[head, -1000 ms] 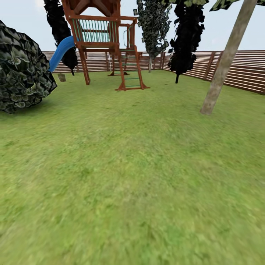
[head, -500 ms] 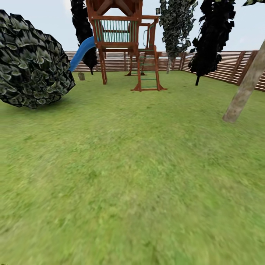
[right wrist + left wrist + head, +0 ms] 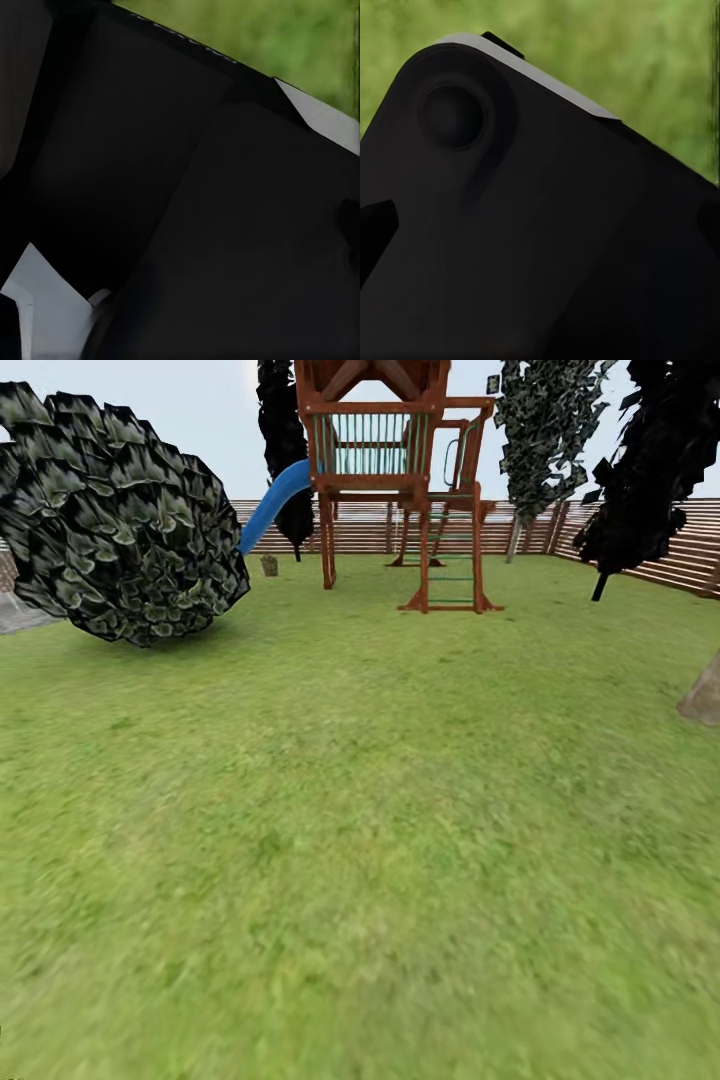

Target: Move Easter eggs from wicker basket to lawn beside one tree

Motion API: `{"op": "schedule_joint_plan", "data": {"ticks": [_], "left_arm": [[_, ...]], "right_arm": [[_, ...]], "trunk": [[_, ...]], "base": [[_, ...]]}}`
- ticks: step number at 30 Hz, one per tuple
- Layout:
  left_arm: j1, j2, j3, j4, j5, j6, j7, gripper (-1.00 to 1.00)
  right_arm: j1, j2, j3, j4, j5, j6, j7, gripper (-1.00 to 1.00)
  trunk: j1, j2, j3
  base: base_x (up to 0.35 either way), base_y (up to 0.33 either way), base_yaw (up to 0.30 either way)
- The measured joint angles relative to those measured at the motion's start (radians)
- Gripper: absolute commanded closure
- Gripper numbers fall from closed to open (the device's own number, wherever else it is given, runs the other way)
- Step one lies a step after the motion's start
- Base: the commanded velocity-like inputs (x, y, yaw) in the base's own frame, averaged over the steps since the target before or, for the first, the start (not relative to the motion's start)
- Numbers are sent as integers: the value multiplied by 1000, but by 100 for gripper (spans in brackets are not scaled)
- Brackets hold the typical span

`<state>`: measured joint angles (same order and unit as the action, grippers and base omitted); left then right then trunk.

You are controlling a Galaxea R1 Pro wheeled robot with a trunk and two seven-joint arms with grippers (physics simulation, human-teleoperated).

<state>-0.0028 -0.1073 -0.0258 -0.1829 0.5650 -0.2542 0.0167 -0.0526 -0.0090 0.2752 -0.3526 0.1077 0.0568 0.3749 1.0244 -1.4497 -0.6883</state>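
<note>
The lawn [image 3: 360, 810] spreads out ahead as short bright green grass. At the back of the garden stands a tree [image 3: 545, 430] with dark, pale-speckled foliage and a straight pale trunk [image 3: 514, 540] by the fence. The three Easter eggs are out of view. A small brownish object [image 3: 269, 565] sits on the grass near the slide, too far off to tell whether it is the wicker basket. Both wrist views show black robot parts close up, with blurred grass [image 3: 660, 60] [image 3: 300, 37] behind them.
A big dark round bush [image 3: 120, 525] sits at the left. A wooden play tower [image 3: 390, 460] with a blue slide [image 3: 272, 505] stands at the back centre. A black-leaved tree [image 3: 655, 460] and the slatted fence [image 3: 690, 550] are at the right, and a pale trunk base [image 3: 703, 698] is at the right edge.
The whole head view has shifted right, so the camera has turned left. The bush has come further into view and the leaning pale trunk has slid to the right edge.
</note>
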Motion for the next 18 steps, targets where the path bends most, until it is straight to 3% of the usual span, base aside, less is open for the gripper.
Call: {"op": "schedule_joint_plan", "data": {"ticks": [7,18], "left_arm": [[0,0,0,0,0,0,0,-100],[0,0,0,0,0,1,0,-100]], "right_arm": [[0,0,0,0,0,0,1,-100],[0,-1,0,1,-1,0,5,-100]], "trunk": [[0,0,-1],[0,0,-1]], "base": [[328,-185,140],[328,-185,11]]}}
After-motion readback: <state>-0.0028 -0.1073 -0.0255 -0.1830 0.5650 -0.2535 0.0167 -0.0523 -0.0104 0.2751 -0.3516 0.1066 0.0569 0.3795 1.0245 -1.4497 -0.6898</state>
